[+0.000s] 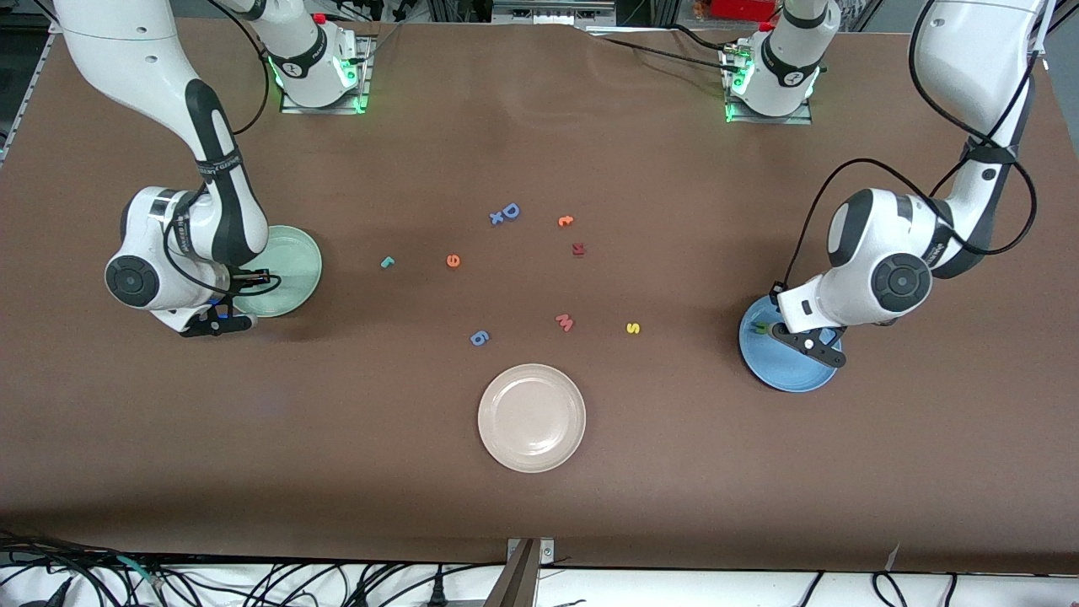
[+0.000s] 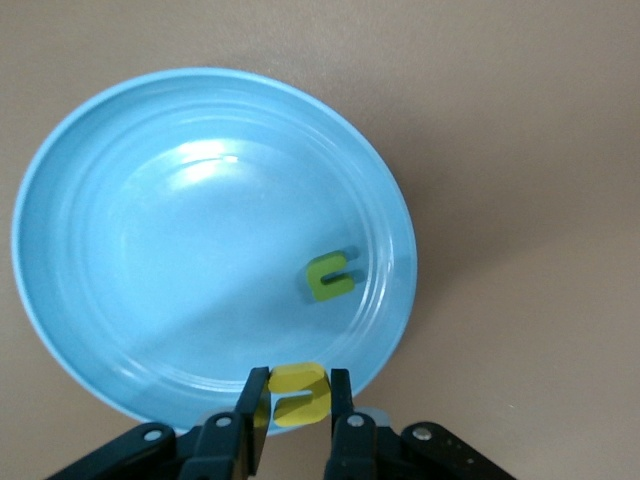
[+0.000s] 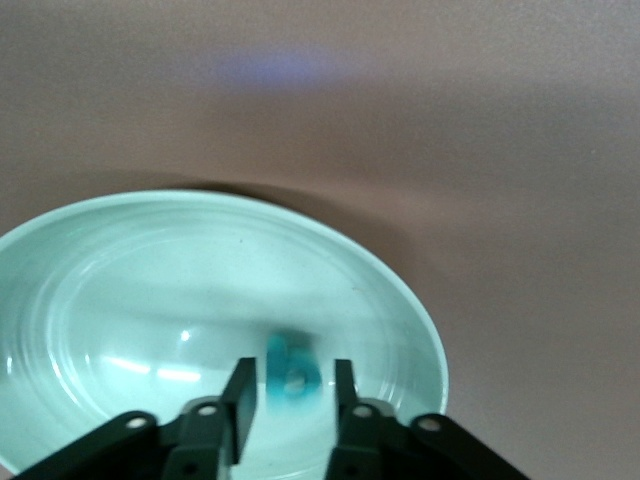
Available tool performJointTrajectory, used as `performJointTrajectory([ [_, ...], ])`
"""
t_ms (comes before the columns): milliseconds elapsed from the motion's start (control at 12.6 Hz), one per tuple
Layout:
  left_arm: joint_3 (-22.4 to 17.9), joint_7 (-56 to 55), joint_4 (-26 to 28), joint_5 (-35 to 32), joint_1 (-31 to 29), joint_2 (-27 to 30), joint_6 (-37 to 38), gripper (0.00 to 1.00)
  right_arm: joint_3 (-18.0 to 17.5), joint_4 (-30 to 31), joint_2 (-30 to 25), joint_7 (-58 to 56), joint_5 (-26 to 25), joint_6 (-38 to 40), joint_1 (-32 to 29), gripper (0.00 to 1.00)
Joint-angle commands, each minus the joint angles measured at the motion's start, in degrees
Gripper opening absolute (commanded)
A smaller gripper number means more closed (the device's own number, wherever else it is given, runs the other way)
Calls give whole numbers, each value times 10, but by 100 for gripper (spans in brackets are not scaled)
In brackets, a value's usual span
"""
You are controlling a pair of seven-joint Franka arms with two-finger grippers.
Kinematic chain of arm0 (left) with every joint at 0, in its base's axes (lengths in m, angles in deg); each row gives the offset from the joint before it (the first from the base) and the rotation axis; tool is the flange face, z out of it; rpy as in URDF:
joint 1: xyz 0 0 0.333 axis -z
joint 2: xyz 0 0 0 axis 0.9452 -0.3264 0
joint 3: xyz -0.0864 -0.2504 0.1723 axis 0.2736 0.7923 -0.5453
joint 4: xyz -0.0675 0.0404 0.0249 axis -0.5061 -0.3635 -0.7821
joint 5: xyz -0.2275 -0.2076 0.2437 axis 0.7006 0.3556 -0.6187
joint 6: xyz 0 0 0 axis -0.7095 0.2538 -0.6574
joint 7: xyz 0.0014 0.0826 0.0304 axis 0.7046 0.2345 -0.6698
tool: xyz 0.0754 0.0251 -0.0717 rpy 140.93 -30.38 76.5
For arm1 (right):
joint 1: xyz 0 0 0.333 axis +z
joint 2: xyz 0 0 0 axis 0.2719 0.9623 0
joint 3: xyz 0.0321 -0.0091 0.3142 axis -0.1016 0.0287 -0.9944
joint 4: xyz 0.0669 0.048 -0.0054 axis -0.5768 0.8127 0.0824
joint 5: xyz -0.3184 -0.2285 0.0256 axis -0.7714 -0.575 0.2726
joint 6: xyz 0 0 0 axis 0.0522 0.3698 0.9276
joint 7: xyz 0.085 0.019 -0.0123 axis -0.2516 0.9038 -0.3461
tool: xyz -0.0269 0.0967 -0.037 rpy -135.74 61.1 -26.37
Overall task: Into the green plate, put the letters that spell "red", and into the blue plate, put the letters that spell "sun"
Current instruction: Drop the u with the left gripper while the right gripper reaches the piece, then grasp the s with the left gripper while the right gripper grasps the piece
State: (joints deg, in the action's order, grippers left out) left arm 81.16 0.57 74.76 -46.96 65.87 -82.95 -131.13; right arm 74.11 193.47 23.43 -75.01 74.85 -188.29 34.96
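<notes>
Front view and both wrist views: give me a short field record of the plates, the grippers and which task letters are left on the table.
blue plate: round, medium blue, holds a small green foam u-shaped letter
left gripper: over the blue plate's rim, letting go of a small yellow foam u-shaped letter
green plate: round, pale mint, under the right gripper
right gripper: open, small teal foam d between its fingers, touching neither
left on the table: teal foam r, orange foam e, yellow foam s
</notes>
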Motion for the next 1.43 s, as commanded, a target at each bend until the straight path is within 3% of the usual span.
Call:
performJointTrajectory([
  [0, 6, 1, 13, -17, -6, 9, -10, 100, 0, 2, -10, -4, 13, 0, 2, 83],
  [318, 21, -28, 6, -7, 5, 19, 1, 100, -24, -1, -49, 59, 14, 15, 9, 83],
  [636, 81, -242, -10, -9, 37, 2, -9, 100, -102, -3, -82, 250, 13, 35, 9, 83],
  [1033, 81, -360, -69, -7, 95, -91, -152, 100, -205, 1, -68, 461, 13, 4, 9, 82],
  [1351, 80, -433, -71, -15, 131, -121, -211, 100, -225, 29, -48, 508, 14, -39, 9, 79],
])
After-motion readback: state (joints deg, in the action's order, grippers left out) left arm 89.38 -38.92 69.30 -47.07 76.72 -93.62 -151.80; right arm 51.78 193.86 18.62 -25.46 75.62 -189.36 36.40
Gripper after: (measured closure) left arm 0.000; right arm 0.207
